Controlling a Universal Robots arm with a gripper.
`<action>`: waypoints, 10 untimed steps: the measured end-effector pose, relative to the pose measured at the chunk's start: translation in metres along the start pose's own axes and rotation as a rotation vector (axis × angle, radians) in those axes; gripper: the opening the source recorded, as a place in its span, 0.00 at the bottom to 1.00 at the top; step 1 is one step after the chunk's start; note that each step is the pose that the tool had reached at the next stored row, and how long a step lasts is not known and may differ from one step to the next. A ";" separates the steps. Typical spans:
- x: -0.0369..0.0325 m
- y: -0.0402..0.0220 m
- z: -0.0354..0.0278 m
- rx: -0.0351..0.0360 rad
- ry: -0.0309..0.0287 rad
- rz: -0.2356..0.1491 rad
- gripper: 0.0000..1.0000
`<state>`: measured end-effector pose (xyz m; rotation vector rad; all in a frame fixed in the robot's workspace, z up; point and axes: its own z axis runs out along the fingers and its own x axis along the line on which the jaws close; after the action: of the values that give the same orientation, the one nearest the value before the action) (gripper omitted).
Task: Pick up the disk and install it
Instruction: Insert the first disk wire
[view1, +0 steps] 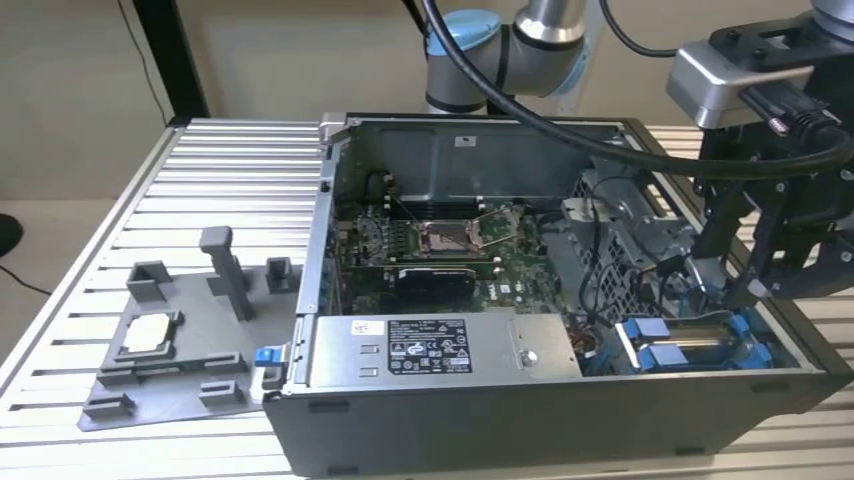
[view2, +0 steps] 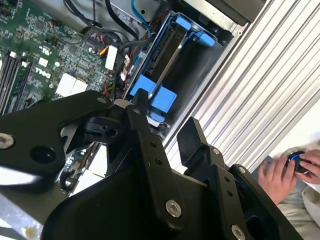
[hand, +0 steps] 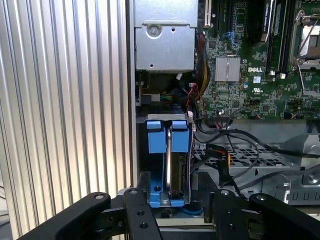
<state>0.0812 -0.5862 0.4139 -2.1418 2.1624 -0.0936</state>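
Looking at the disk (hand: 169, 165), it stands on edge in its blue carrier, down in the drive bay at the corner of the computer case (view1: 534, 400) nearest the exterior view's right. So the pick-up part looks done, and my guess is the install is mostly there too. I can't tell whether it's pushed fully home or latched.

The gripper (hand: 175, 179) hangs right over that bay with its claw spread wide. One finger is just beside the carrier's end and the other is clear of it, so nothing is clamped.

Further out, the motherboard (view1: 441, 240) takes up the middle of the case. A grey fixture tray (view1: 174, 390) sits on the slatted table (view1: 227, 160) towards the exterior view's left, with a small silvery chip (view1: 150, 333) on it, well apart from all this.
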 end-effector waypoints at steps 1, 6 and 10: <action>-0.0018 -0.0001 0.0002 0.0001 0.0049 -0.001 1.00; -0.0197 0.0003 0.0029 0.0008 0.0270 -0.003 1.00; -0.0334 0.0007 0.0060 0.0052 0.0251 -0.003 1.00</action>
<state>0.0814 -0.5526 0.4087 -2.1526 2.1701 -0.1268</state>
